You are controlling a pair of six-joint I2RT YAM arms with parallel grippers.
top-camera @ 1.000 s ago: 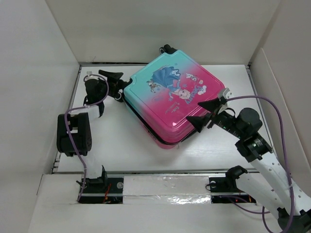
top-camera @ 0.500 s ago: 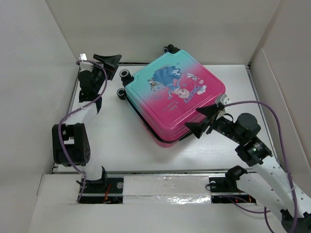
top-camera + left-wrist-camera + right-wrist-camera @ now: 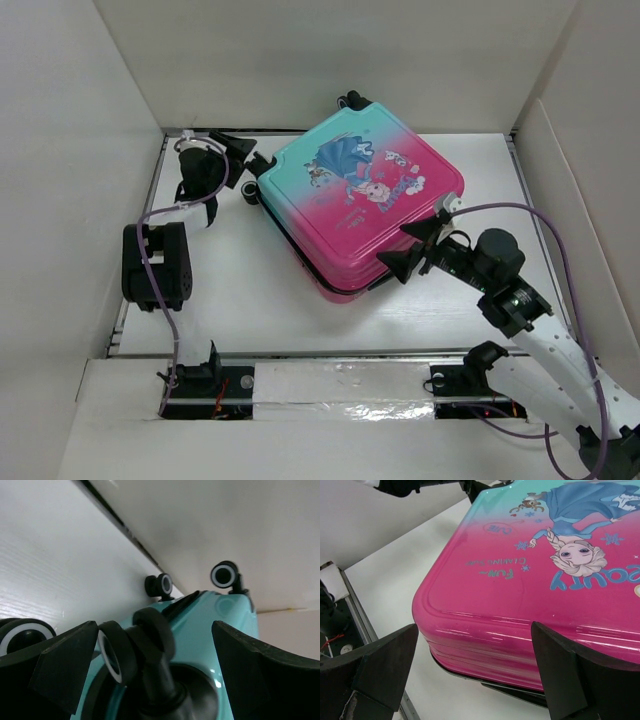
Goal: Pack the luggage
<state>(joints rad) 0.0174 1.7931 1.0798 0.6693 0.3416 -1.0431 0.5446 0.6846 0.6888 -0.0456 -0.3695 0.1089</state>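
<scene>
Two jaws gape wide and neither holds anything: the left end effector has a black wheel between its spread fingers at the teal end, and the right end effector faces the pink corner. The luggage lies closed and flat, skewed, at the far middle of the desk.

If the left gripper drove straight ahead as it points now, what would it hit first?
The left gripper would most likely meet the black caster wheel at the teal end of the luggage; it sits just ahead, between the open jaws.
</scene>
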